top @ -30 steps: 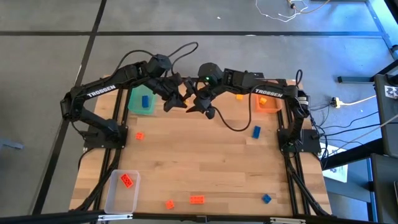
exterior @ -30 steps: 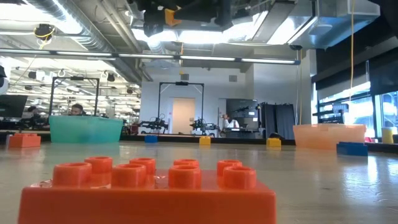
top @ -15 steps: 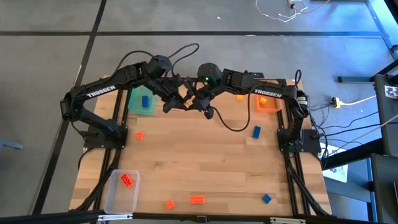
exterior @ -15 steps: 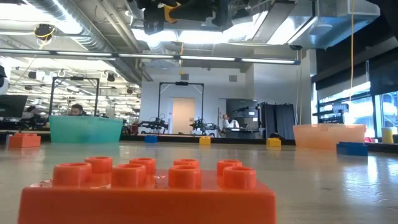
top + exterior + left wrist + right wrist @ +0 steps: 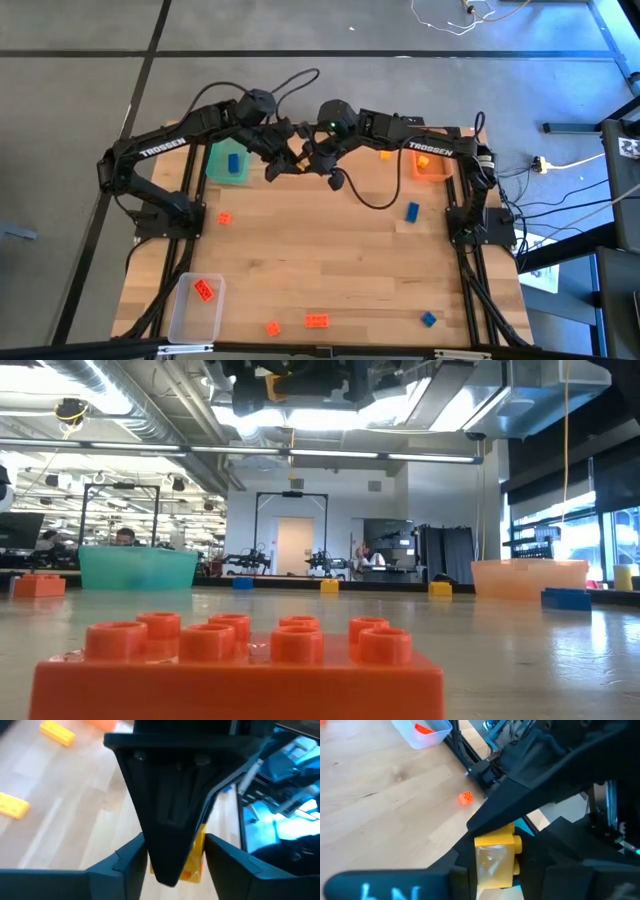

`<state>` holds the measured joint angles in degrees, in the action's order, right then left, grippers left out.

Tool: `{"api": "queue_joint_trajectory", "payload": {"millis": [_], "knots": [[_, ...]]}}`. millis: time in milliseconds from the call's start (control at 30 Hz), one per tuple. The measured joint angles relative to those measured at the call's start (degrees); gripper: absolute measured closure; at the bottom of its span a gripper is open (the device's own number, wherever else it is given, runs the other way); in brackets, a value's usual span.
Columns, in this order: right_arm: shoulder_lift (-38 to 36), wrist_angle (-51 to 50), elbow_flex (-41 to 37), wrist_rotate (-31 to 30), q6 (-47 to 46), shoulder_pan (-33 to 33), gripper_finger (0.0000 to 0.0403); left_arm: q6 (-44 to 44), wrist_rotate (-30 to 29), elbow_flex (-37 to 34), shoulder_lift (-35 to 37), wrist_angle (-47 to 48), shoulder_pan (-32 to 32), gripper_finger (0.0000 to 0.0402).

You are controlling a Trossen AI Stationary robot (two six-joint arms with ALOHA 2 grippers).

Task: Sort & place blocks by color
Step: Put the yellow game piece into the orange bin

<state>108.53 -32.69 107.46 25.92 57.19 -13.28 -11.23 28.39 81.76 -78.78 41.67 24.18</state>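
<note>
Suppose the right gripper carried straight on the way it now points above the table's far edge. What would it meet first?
Most likely the left gripper, which faces the right gripper head-on over the table. A yellow block sits between the two sets of fingers; depth is hard to judge.

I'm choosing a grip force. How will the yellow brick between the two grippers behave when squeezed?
The yellow brick looks like hard moulded plastic, so probably stiff. Its glossy faces may slip between fingers. Being small beside the right gripper, it is likely light.
</note>
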Motion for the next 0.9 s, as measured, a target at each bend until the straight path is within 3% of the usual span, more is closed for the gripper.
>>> {"api": "queue_joint_trajectory", "payload": {"millis": [200, 333, 433, 633, 900], "knots": [[0.07, -3.38, 1.60, -0.44, -3.44, -0.04, 0.0310, 4.30, -2.20, 0.11, 0.00, 4.84, -0.06, 0.0199], [0.02, -8.76, 4.75, -4.00, -3.57, 0.03, 0.0310, 6.89, -4.00, -0.07, -0.10, 7.65, 0.04, 0.0198], [-0.09, -12.87, 7.09, -6.34, -6.08, 0.05, 0.0310, 8.46, -8.77, -0.02, 0.00, 7.73, 0.05, 0.0197], [-0.10, -22.31, 13.89, -18.17, -18.74, -0.51, 0.0310, 13.28, -21.70, -0.02, -0.04, 11.28, 0.23, 0.0196], [-0.09, -39.51, 20.04, -32.46, -38.32, -6.69, 0.0310, 16.93, -25.70, -0.02, -0.04, 11.63, 0.18, 0.0196]]}}
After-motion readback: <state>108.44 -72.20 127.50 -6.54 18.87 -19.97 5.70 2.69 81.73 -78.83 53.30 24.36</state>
